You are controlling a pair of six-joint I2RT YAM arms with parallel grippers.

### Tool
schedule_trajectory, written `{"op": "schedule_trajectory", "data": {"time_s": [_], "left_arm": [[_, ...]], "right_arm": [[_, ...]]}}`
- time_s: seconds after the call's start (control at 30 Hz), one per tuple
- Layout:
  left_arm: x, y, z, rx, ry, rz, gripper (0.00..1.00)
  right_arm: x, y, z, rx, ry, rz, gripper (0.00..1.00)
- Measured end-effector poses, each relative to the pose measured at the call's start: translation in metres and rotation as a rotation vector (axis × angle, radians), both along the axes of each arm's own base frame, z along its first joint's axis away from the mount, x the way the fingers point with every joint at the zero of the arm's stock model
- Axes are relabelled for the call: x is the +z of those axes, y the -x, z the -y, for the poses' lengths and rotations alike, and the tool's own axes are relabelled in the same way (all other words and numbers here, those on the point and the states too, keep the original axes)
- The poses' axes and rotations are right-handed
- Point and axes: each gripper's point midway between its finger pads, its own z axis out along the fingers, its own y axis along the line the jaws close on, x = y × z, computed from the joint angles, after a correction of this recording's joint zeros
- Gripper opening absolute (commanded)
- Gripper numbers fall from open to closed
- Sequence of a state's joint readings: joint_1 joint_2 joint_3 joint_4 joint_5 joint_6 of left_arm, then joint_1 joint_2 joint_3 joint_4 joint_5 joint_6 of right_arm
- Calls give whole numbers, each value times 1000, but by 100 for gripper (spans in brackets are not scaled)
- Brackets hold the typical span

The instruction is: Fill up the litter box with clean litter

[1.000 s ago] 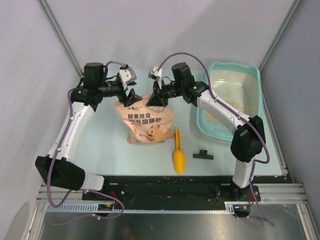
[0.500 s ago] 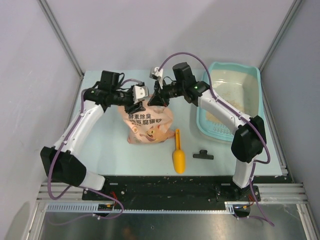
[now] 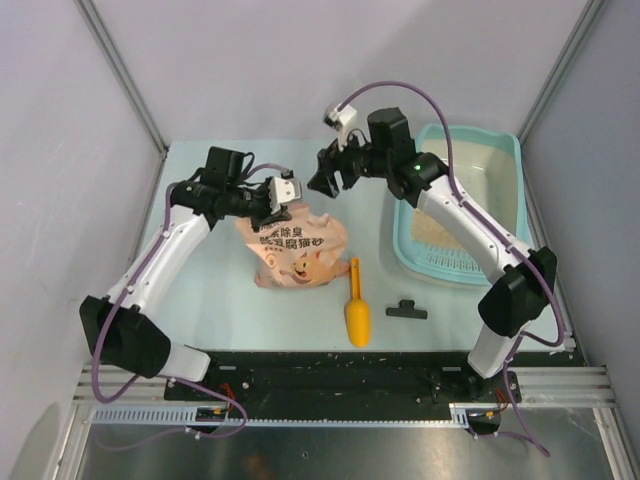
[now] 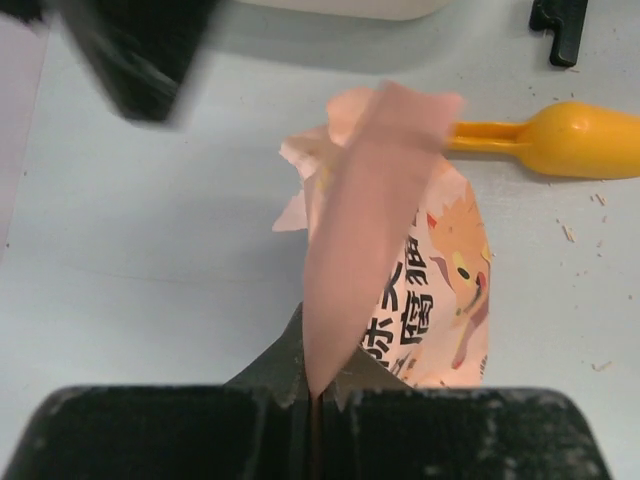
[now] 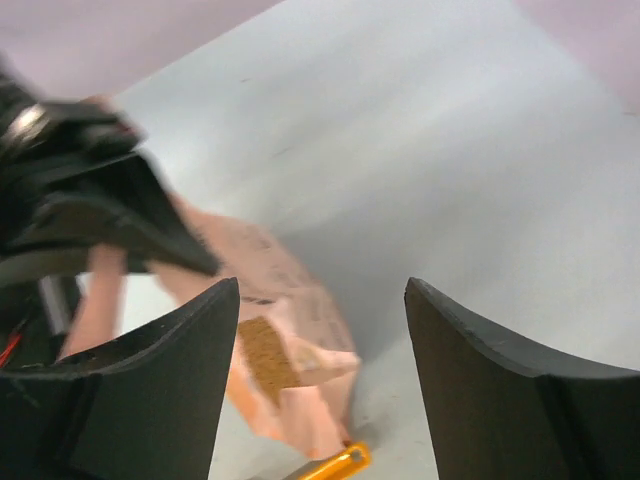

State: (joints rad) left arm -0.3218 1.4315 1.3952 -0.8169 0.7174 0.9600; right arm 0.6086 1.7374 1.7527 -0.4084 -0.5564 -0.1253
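Two arms reach over the pale blue tabletop [image 3: 210, 290] from the near edge. The left gripper [image 3: 272, 200] [image 4: 312, 395] is clamped tight on a flap at the far end of the soft pink-orange bag [image 3: 295, 250] [image 4: 430, 300] [image 5: 290, 290] with black print, which lies near the middle of the table. The right gripper [image 3: 325, 180] [image 5: 320, 290] hangs just beyond the bag's far right corner, its jaws spread wide with nothing between them. The large light-teal rectangular plastic litter box [image 3: 470, 130] sits at the far right, its slotted grille at the near end. Fine pale beige clean litter [image 3: 478, 172] covers part of its floor. An orange plastic scoop [image 3: 356, 310] [image 4: 560, 140] lies just right of the bag, nearer the arms. A small black clip [image 3: 406, 310] [image 4: 560, 30] lies to the scoop's right.
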Motion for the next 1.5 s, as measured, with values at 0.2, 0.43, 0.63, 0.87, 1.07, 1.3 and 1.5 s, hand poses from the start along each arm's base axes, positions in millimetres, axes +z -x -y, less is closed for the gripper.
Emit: {"op": "schedule_trajectory", "data": {"time_s": [0.2,0.43,0.63,0.87,1.07,1.3,1.5], "left_arm": [[6,23,-6,43,21,-15,0],[7,37,-3,71,25,-4,0],[6,40,-3,98,34,7,0],[7,37,-3,138,47,6,0],[7,35,-3,172,58,-1,0],[3,28,-7,248,62,-2,0],[7,18,-10,334,64,17,0]], "right_arm": [[-9,-21,23,-219,65,-38,82],[-75,9,31,-233,226,-215,84],[-87,22,34,-219,273,-269,84],[-90,30,32,-194,276,-298,84],[-111,23,27,-255,282,-377,83],[-143,12,14,-341,343,-433,87],[-129,8,45,-437,394,-363,91]]}}
